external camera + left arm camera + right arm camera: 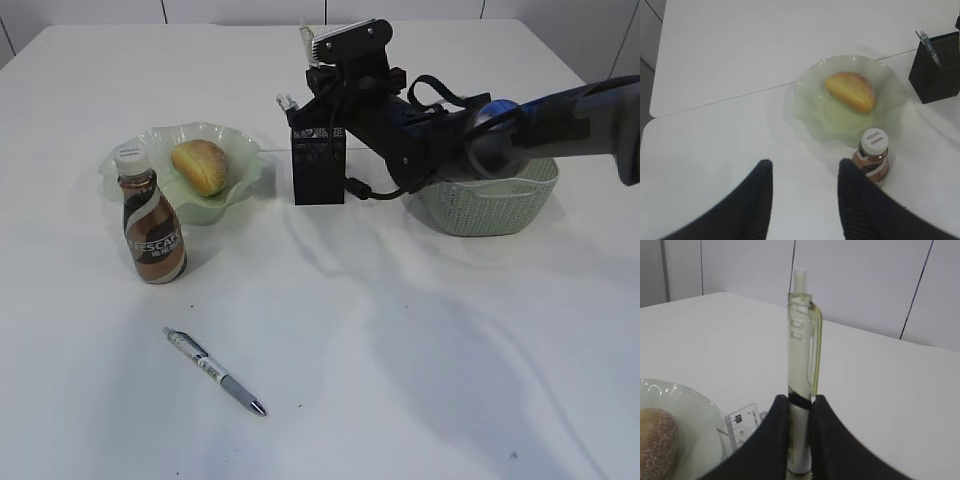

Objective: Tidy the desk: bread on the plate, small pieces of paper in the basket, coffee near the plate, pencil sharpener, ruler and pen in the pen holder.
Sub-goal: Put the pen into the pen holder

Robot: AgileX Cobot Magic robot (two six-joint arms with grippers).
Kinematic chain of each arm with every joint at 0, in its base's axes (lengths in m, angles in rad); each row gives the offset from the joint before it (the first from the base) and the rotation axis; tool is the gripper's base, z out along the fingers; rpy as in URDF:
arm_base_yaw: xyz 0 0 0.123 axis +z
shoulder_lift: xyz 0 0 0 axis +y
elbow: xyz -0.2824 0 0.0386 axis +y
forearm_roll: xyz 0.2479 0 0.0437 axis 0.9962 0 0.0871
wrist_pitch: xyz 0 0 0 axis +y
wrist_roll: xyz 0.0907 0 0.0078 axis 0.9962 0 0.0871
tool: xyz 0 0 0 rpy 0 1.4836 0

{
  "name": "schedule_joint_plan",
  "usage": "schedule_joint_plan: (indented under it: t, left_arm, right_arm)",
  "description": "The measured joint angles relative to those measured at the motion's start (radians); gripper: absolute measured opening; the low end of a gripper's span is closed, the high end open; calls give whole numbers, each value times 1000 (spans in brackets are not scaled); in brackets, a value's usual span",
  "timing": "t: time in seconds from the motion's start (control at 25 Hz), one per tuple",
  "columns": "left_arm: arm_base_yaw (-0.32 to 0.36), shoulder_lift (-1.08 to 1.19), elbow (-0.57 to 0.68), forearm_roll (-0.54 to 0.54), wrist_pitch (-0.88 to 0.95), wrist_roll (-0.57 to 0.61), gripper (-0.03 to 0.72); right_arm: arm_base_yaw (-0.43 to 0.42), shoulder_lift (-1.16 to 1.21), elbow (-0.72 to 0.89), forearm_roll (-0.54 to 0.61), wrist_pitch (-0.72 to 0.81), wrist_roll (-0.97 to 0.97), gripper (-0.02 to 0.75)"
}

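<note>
Two dark right gripper [799, 440] fingers [767, 445] are pinching an upright clear-barrelled pen [801, 365] between them above the black mesh pen holder [319, 165]; the left gripper [805, 195] is hanging unclenched, grasping nothing.

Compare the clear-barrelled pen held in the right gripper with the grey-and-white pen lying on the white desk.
The clear pale-green clip pen stands upright, clamped between the right gripper's fingers above the black mesh pen holder; the grey-and-white pen lies flat and slanted on the white desk, untouched. The held pen's barrel is see-through; the lying pen's barrel is opaque with a label. Both are slim click-type pens.
</note>
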Motion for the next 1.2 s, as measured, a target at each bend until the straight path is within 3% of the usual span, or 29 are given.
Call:
schedule_joint_plan:
  t: [0.8, 1.2]
  left_arm:
    - [0, 0, 0, -4, -39, 0, 298]
    - [0, 0, 0, -4, -49, 0, 297]
  right_arm:
    - [-4, 25, -13, 0, -3, 0, 92]
    - [-4, 25, -13, -4, 54, 0, 195]
